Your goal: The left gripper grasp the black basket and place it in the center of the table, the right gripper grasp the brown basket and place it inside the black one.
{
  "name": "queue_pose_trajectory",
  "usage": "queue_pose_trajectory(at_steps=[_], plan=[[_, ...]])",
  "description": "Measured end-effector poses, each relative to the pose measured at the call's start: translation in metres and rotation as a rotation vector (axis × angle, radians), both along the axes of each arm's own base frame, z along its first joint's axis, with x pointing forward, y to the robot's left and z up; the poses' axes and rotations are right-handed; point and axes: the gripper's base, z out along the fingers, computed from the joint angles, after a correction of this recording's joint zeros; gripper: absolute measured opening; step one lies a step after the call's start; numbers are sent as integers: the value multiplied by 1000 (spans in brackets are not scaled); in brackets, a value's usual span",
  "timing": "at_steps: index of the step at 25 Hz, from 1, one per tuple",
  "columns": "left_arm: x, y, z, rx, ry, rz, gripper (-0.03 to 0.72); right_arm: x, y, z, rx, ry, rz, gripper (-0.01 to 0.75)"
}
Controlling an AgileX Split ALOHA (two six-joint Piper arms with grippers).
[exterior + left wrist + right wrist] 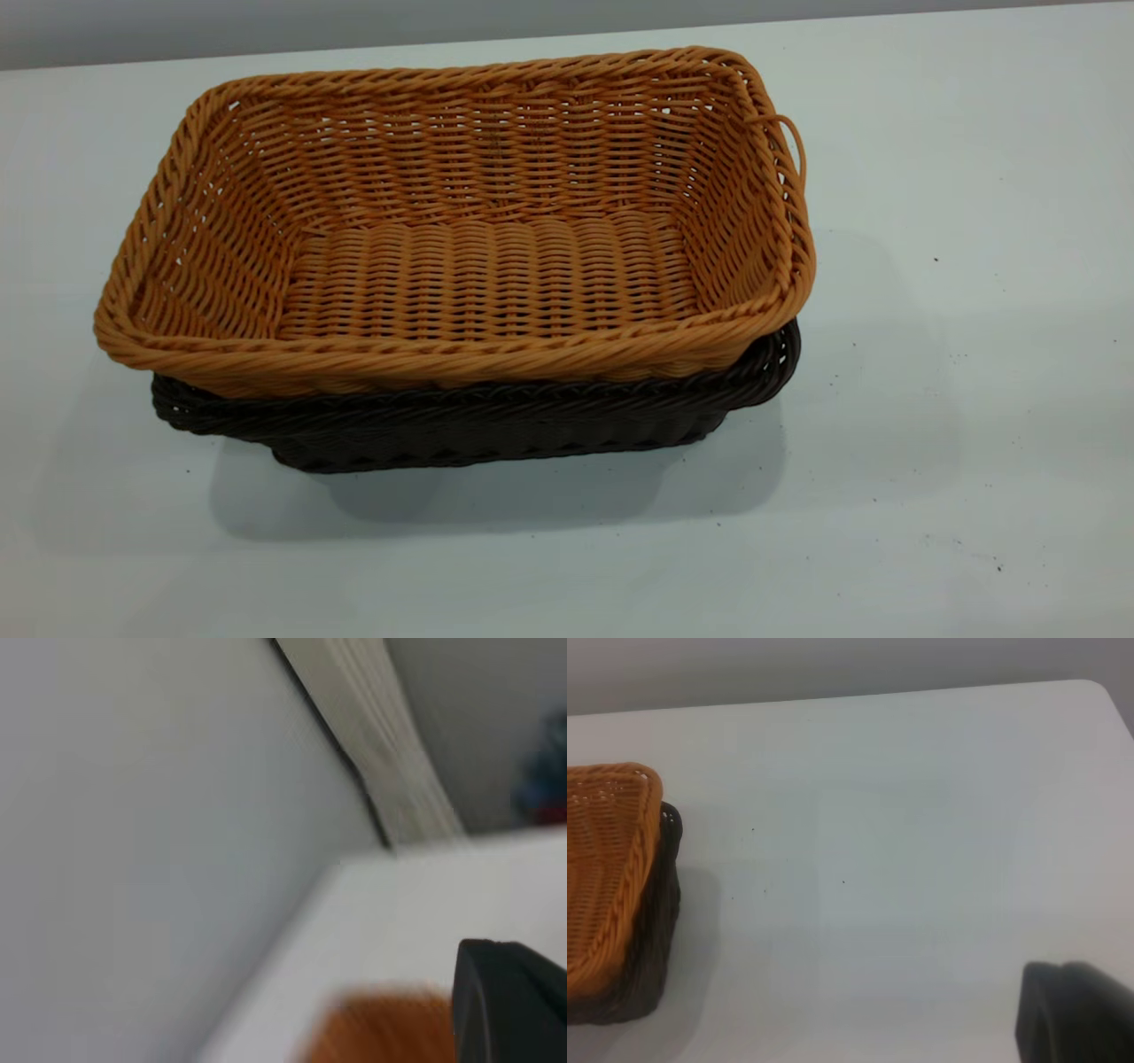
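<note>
The brown woven basket [461,230] sits nested inside the black woven basket [496,425] in the middle of the white table. Only the black basket's rim and front wall show below it. Neither arm appears in the exterior view. In the left wrist view a black part of my left gripper [512,1003] is beside a blurred orange patch of the brown basket [381,1029]. In the right wrist view a black part of my right gripper [1079,1014] hangs over bare table, well apart from the brown basket [607,877] and the black basket [656,930].
The white table [957,310] spreads around the baskets, with small dark specks on its right side. A thin loop handle [791,142] sticks out from the brown basket's right rim. A grey wall [266,27] runs behind the table's far edge.
</note>
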Motion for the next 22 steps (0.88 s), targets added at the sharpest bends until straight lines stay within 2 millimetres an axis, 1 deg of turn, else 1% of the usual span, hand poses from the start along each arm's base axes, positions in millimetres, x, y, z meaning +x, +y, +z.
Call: queue_pose_trajectory(at_steps=[5,10,13,16,22], plan=[[-13,24,-24,77,273,165,-1,0,0,0,0,0,0,5],[-17,44,-47,99,467,385,-1,0,0,0,-1,0,0,5],[-14,47,-66,87,553,473,-1,0,0,0,-1,0,0,5],[-13,46,-81,71,601,496,-1,0,0,0,-1,0,0,5],[-14,46,-90,88,620,498,-1,0,0,0,0,0,1,5]])
